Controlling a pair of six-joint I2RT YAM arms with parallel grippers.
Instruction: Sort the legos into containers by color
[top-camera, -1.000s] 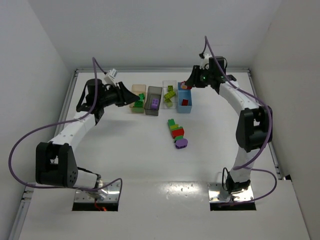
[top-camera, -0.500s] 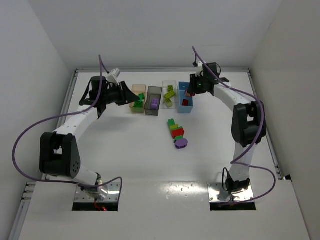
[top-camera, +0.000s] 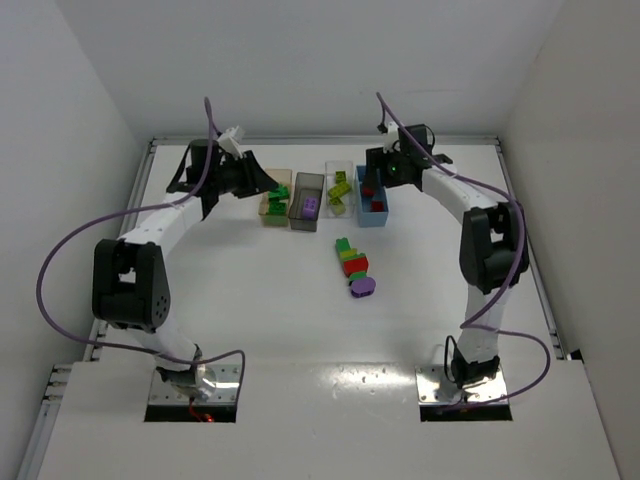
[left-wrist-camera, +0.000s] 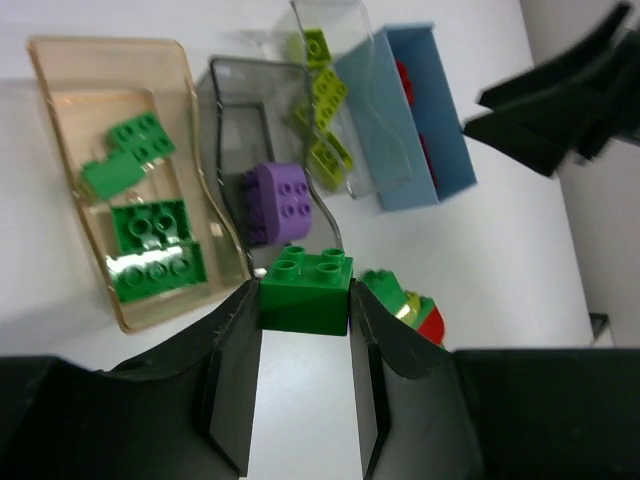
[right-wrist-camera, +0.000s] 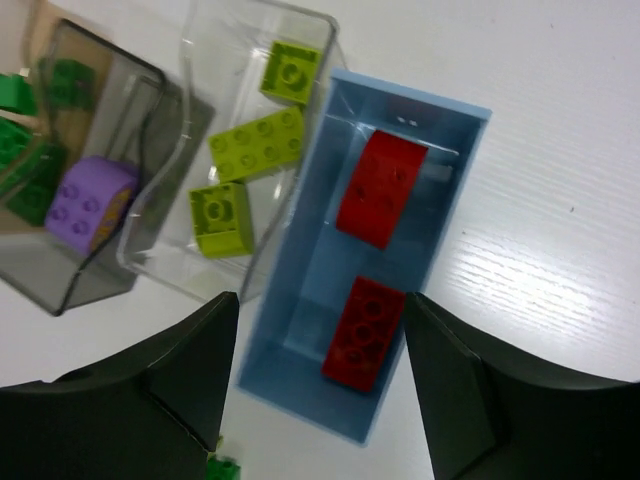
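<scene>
Our right claw (right-wrist-camera: 320, 300) stands with its fingers well apart directly over the light blue bin (right-wrist-camera: 300, 270) and touches nothing. Two red bricks (right-wrist-camera: 365, 333) lie loose inside that bin. Our left claw (left-wrist-camera: 305, 305) is clamped on a dark green brick (left-wrist-camera: 305, 280). It holds the brick well to the left of the light blue bin, above the near ends of the tan bin (left-wrist-camera: 75, 110) and the grey bin (left-wrist-camera: 228, 120). The clear bin (right-wrist-camera: 250, 40), with lime bricks (right-wrist-camera: 255, 135) in it, touches the blue bin's left side. A mixed clump of bricks (top-camera: 353, 267) sits on the table just in front of the blue bin.

A second ago the right claw was closed at the blue bin's far end, and we saw only one red brick inside. Now it has moved lower and parted. The left claw has edged nearer the tan bin, its grip unchanged.
</scene>
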